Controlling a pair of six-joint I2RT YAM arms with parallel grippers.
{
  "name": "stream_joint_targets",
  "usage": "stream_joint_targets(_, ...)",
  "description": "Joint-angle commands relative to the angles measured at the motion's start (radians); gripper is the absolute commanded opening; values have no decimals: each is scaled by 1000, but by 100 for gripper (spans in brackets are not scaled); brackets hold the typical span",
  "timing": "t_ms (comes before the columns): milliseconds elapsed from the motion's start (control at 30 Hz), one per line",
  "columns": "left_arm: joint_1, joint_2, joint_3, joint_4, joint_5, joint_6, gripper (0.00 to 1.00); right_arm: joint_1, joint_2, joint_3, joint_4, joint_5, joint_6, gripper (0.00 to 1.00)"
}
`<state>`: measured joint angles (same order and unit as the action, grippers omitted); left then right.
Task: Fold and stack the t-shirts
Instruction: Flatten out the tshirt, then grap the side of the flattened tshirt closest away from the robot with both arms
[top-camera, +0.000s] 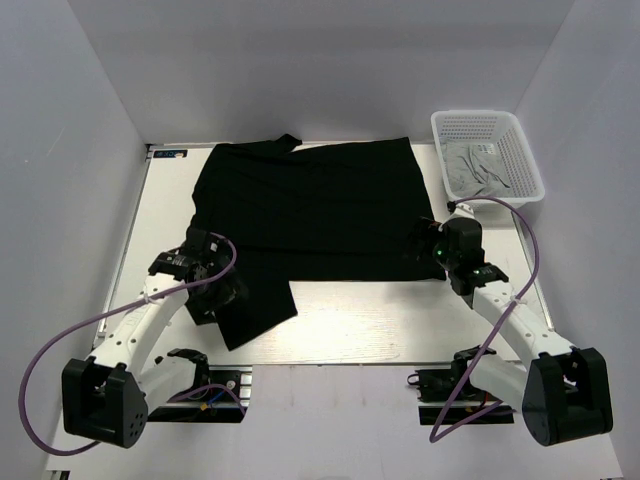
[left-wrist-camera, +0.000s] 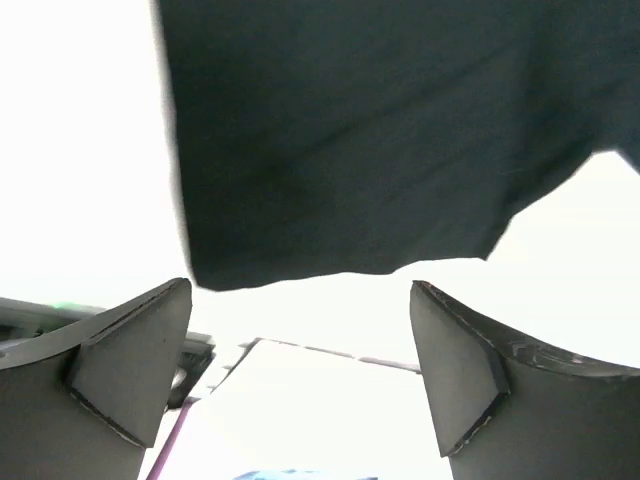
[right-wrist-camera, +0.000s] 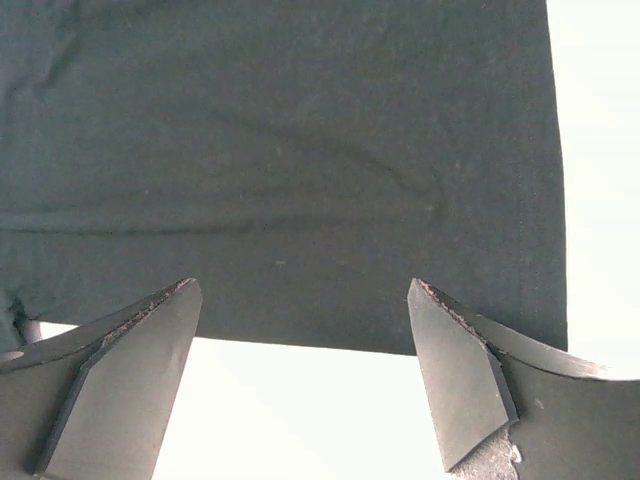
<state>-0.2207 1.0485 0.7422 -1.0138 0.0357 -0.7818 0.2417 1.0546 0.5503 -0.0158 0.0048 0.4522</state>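
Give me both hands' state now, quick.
Left hand: open, holding nothing, at the black t-shirt's edge.
Right hand: open, holding nothing, at the same shirt's near edge.

Both my wrist views cut the black shirt (right-wrist-camera: 280, 150) off at the top edge. From above, my right gripper (top-camera: 425, 248) hid its near corner; the basket (top-camera: 487, 114) partly screened the grey shirt (top-camera: 470, 170).

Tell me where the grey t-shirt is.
In the top view, the grey t-shirt lies inside the white basket at the far right corner, beside the black t-shirt.
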Motion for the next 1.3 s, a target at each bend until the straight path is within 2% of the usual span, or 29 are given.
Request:
stream_joint_targets(0, -28, -33, -30, -149, -62, -72, 100, -5, -28, -24, 57, 37, 5, 90)
stream_joint_targets(167, -60, 34, -131, -40, 10, -123, 100, -2, -27, -29, 63, 60, 6, 90)
stream_joint_targets(300, -81, 70, -122, -68, -40, -195, 100, -5, -15, -27, 65, 64, 9, 90)
stream_joint_targets(400, -101, 85, -165, 15, -40, -241, 100, -5, -10, -30, 70, 77, 9, 90)
stream_joint_targets(500, -111, 186, -181, 66, -60, -264, 100, -5, -10, -30, 65, 93, 11, 90)
stream_joint_targets(567, -123, 250, -152, 81, -81, -264, 96, -8, -12, -32, 63, 104, 13, 90)
stream_joint_targets(667, -143, 272, -112, 22, -134, -264, 89, -8, -13, -27, 48, 122, 20, 90)
stream_joint_targets(867, -143, 272, -152, 70, -145, -275, 61, -8, -15, -24, 33, 138, 23, 90)
stream_joint_targets(900, -143, 287, -162, 84, -134, -275, 51, -7, -15, -24, 30, 141, 28, 90)
stream_joint_targets(1000, -143, 297, -175, 84, -143, -275, 40, -8, -13, -23, 20, 158, 32, 90)
stream_joint_targets(1033, -143, 286, -175, 84, -154, -284, 33, -8, -13, -20, 17, 159, 34, 90)
stream_joint_targets(1100, -143, 259, -185, 95, -154, -284, 25, -7, -13, -21, 17, 162, 39, 90)
stream_joint_targets(1167, -143, 246, -185, 109, -122, -284, 6, -7, -5, -20, 17, 162, 43, 90)
stream_joint_targets(1200, -143, 246, -185, 121, -122, -284, 0, -8, -8, -15, -19, 172, 51, 90)
stream_joint_targets(1267, -143, 205, -165, 121, -91, -252, 0, -8, 2, 5, -74, 196, 80, 90)
